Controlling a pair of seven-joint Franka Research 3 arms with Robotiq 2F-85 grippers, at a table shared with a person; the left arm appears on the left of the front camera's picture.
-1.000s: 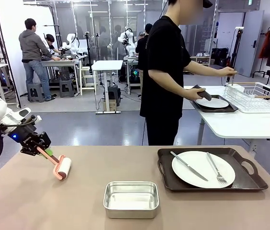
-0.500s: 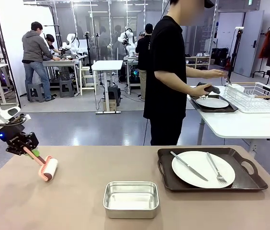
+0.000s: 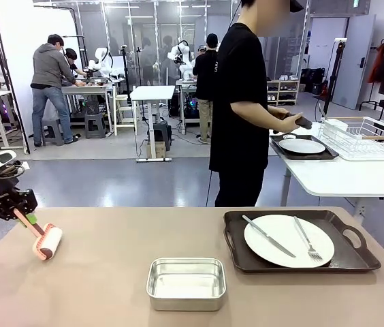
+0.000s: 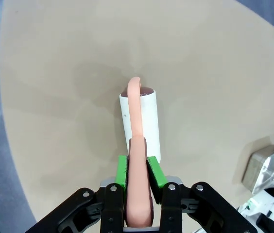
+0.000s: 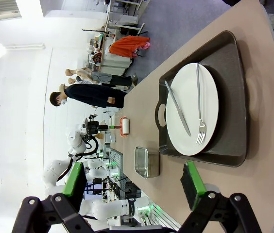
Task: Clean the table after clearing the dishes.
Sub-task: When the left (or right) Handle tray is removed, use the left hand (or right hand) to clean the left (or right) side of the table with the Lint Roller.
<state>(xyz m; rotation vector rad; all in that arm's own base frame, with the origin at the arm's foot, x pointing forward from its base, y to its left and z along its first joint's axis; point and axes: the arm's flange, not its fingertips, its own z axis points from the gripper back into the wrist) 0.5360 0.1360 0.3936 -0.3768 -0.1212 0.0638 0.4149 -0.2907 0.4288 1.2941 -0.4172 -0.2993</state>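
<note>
My left gripper is shut on the pink handle of a lint roller, whose white roll rests on the tan table near its left edge. In the left wrist view the green pads clamp the handle, and the roll lies on the tabletop. One of the dishes, a white plate with knife and fork, sits on a dark tray at the table's right. My right gripper hangs open above the table's near side, facing that plate and tray.
A small steel pan stands front centre. At the far side a person stands at a white table holding a second tray with a plate beside a wire rack.
My left arm has drawn the lint roller leftward across the table. The person has pulled a hand back from the rack and shifted slightly right.
</note>
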